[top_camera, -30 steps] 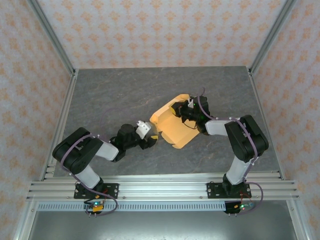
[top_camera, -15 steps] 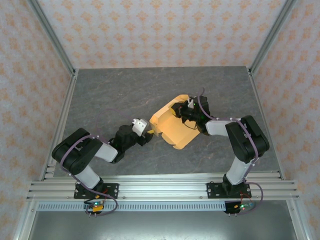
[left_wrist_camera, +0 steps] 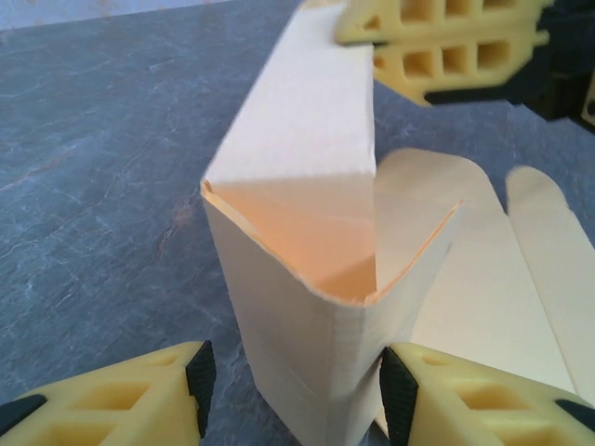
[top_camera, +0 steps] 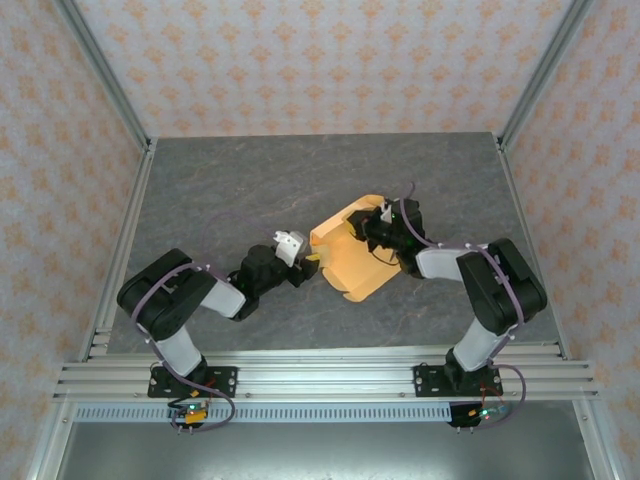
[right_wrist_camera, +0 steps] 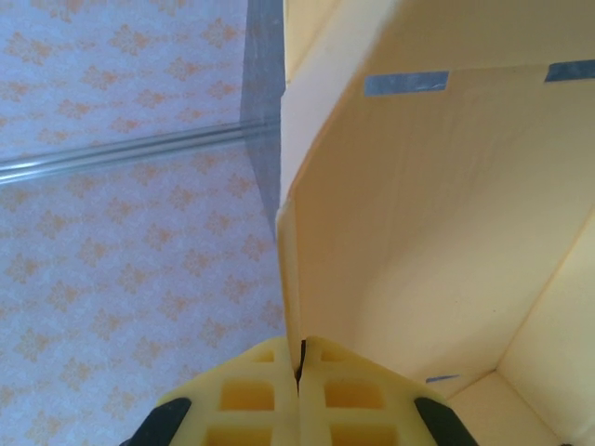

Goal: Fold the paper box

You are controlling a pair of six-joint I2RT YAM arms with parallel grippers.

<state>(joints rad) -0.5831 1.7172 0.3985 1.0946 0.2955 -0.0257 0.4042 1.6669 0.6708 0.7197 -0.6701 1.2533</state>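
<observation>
Paper box (top_camera: 352, 258) part-erected. Right gripper (right_wrist_camera: 300, 360) pinched shut on side wall; left gripper (left_wrist_camera: 292, 388) jaws apart, straddling raised corner. Step: forming corner. Next likely: squeeze crease square.

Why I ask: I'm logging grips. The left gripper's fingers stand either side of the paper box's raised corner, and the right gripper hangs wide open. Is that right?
Not quite. The right gripper is shut, pinching a wall of the paper box, as the right wrist view shows. The left gripper does have its fingers either side of the raised corner.
</observation>
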